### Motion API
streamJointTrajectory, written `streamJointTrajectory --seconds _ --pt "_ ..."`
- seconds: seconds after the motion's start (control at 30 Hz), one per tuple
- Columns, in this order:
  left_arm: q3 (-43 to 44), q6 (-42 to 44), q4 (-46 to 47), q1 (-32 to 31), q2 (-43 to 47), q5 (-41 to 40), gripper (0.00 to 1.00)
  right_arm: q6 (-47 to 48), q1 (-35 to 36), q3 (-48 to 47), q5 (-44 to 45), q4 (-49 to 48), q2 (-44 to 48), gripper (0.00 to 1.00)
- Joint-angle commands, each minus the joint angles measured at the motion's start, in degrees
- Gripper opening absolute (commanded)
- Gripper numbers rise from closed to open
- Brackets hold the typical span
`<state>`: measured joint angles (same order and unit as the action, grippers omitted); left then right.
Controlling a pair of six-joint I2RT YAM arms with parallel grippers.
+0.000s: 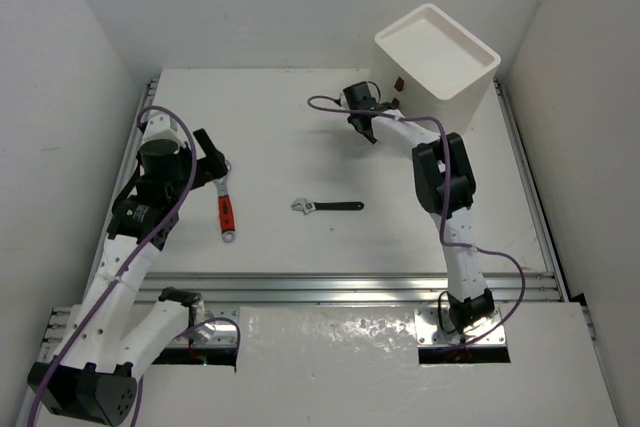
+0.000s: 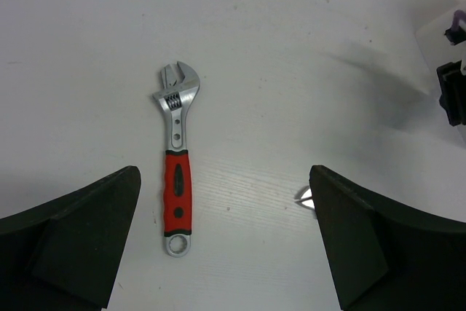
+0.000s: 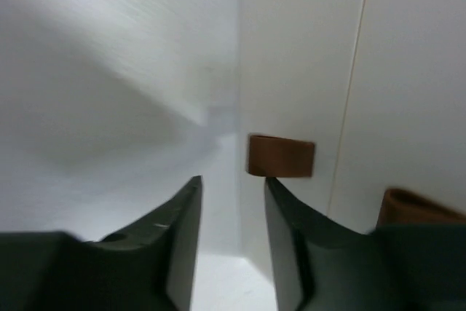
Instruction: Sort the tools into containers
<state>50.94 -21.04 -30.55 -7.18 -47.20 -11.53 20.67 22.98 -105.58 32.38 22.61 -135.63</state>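
A red-handled adjustable wrench lies on the white table at the left, its head pointing away. In the left wrist view the wrench lies between and ahead of my fingers, nearer the left one. My left gripper is wide open and empty above it. A black-handled wrench lies at the table's middle. The white drawer unit stands at the far right. My right gripper is open with a narrow gap, empty, close to the unit's front. Its right finger sits just under a dark red tab.
A second dark red tab shows to the right on the drawer front. White walls close in the table on three sides. A metal rail runs along the near edge. A small shiny metal bit shows beside my left gripper's right finger.
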Motion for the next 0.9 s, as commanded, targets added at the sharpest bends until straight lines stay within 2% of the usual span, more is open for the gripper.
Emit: streamJointTrajectory --seconds 0.0,0.13,0.2,0.3,0.5,0.87 --pt "0.04 0.65 2.77 -0.03 0.53 -0.6 1.0 -6.59 5.57 -0.78 -10.3 1.12 11.86 0.44" --pt "0.13 0.21 2.6 -0.03 0.18 -1.65 1.0 -8.27 10.23 2.39 -22.32 2.08 19.69 0.67" --pt "0.13 0.12 2.33 -0.03 0.09 -2.27 1.0 -6.44 11.12 5.97 -37.85 3.83 23.29 0.8" --pt "0.13 0.12 2.25 -0.03 0.18 -2.62 1.0 -2.05 11.47 13.35 -53.34 4.37 26.46 0.84" --pt "0.13 0.21 2.51 -0.03 0.27 -1.92 1.0 4.02 14.54 18.56 -52.77 8.06 24.46 0.79" --pt "0.13 0.38 2.59 -0.03 0.0 -0.78 1.0 4.73 15.34 19.71 -51.37 8.15 17.08 0.78"
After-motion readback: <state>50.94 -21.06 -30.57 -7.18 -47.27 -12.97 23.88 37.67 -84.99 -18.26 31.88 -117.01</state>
